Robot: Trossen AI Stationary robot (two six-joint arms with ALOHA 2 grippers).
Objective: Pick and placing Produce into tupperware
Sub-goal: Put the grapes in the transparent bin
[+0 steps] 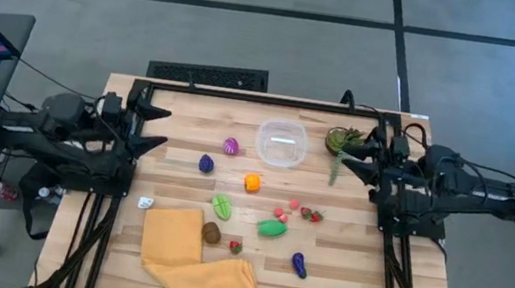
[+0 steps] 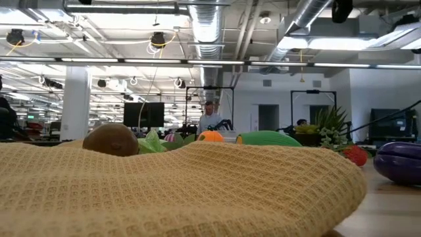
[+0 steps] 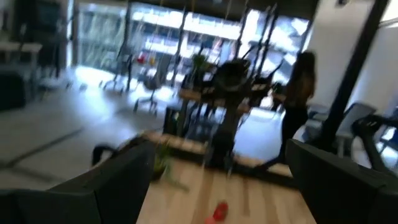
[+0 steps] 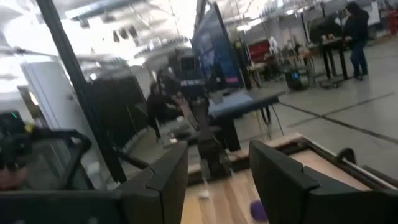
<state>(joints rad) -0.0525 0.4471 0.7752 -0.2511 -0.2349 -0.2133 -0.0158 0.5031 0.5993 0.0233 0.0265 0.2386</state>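
Note:
The tupperware, a clear round tub, stands on its base at the table's far middle. Produce lies scattered nearer than it: a magenta piece, a purple piece, an orange piece, a leafy green, a green piece, a brown one, small red bits, strawberries and an eggplant. My left gripper hovers open at the table's left edge. My right gripper is open at the right side, beside the plant. Both touch nothing.
A folded yellow cloth lies at the table's near left and fills the low view's foreground. A potted green plant stands at the far right, close to my right gripper. A small white object lies near the cloth. People stand in the room beyond.

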